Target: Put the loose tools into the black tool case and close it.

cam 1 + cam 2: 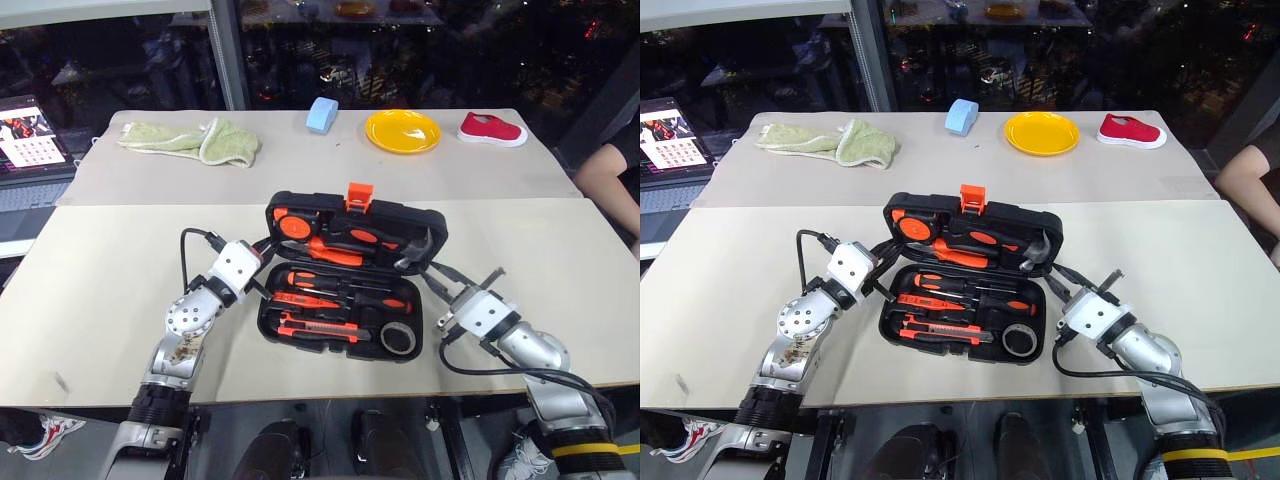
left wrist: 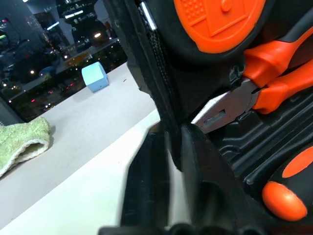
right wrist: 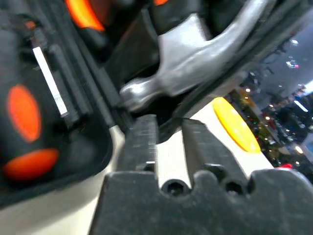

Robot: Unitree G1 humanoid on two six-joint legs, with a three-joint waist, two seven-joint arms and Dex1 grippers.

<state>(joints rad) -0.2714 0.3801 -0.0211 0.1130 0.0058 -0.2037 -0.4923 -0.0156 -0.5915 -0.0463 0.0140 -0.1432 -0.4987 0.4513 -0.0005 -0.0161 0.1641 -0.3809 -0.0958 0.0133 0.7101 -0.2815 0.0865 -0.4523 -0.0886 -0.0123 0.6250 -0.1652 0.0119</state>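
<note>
Open black case (image 1: pixel 352 285) sits centre frame on the worktop (image 1: pixel 120 290), lid raised, tools inside. Left gripper (image 1: pixel 262 262) and right gripper (image 1: pixel 432 277) flank the hinge corners, jaws slightly parted, each straddling the lid's edge.

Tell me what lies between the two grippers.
The open tool case lies between the left gripper and the right gripper, one at each hinge end, as the left eye view shows.

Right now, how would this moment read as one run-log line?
tool case: open, tools seated | left claw: at lid's left edge, fingers apart | right claw: at lid's right edge, fingers apart | lid: not yet closed
</note>
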